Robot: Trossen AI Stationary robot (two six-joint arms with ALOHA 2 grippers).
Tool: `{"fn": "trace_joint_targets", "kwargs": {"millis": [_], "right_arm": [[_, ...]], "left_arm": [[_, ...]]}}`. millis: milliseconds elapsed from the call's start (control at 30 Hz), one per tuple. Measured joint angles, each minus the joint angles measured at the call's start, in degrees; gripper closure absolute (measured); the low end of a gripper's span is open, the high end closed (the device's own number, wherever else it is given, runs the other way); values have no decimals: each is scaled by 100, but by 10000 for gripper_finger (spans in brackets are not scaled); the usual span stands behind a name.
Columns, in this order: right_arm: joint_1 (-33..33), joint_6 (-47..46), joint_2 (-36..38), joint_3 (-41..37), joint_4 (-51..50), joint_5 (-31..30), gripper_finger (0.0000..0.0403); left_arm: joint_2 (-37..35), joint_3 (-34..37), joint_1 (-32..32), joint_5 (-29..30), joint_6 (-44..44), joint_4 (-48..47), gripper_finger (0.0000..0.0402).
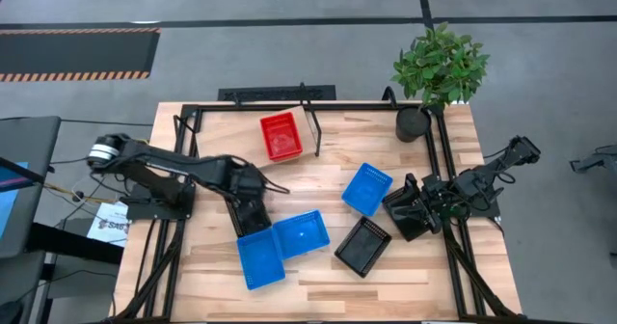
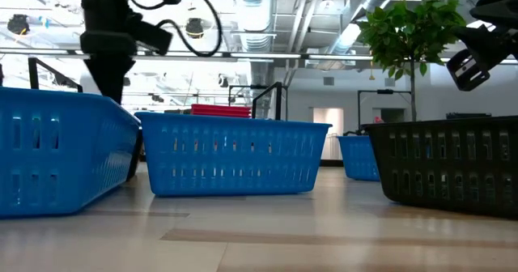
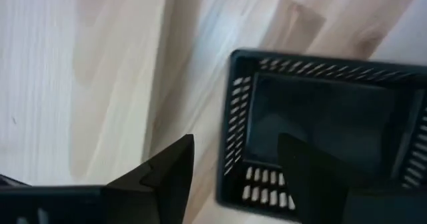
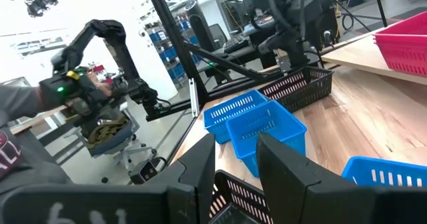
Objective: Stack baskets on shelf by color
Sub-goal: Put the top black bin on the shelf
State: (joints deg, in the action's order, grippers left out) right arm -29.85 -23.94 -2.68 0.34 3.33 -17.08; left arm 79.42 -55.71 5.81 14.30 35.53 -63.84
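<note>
My left gripper [image 1: 253, 211] is open, low over a black basket [image 3: 320, 111] left of the table's middle. One finger [image 3: 167, 177] stands outside its short wall [image 3: 233, 151] and the other [image 3: 313, 177] inside. My right gripper [image 1: 410, 211] is open in the air near the right edge, holding nothing [image 4: 235, 161]. Two blue baskets [image 1: 260, 258] [image 1: 301, 233] rest on their bottoms near the left gripper. A third blue basket [image 1: 366, 189] and another black one [image 1: 362, 246] lie toward the right. A red basket [image 1: 281, 136] sits on the shelf [image 4: 353, 59] at the far side. My left gripper comes down from above with its fingers on either side of the black basket's short wall [image 3: 233, 151], one inside and one outside. A gap shows between the outer finger and the wall. I cannot tell whether the inner finger touches. The basket rests flat on the table.
A potted plant [image 1: 439, 68] stands at the far right corner. Black frame bars [image 1: 445, 170] run along the table's edges. The two blue baskets lie close against the near side of the left gripper. Bare wood shows on the far left [image 1: 207, 136] and along the near edge [image 1: 386, 285].
</note>
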Motion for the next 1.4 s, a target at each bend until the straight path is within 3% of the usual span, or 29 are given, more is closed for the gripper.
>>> {"fn": "trace_joint_targets", "kwargs": {"millis": [267, 567, 700, 833, 1067, 1233, 1400], "right_arm": [[4, 2, 0, 2, 9, -140, 269], [2, -2, 0, 2, 15, -238, 269], [2, -2, 0, 2, 15, -238, 269], [2, -2, 2, 2, 15, -240, 269], [2, -7, -2, 2, 13, -240, 269], [2, -7, -4, 2, 13, -241, 269], [2, -4, -4, 2, 13, -243, 269]], "left_arm": [[-911, 1084, -533, -480, -413, 963, 196], [-558, 1536, -774, -533, -793, 1643, 196], [-373, 1555, -883, -861, -910, 1771, 200], [-258, 1550, -961, -1001, -996, 1862, 245], [-148, 1540, -1184, -686, -1127, 1885, 387], [-144, 1324, -1370, -955, -1344, 1743, 398], [-144, 658, -1508, -983, -1766, 1119, 401]]}}
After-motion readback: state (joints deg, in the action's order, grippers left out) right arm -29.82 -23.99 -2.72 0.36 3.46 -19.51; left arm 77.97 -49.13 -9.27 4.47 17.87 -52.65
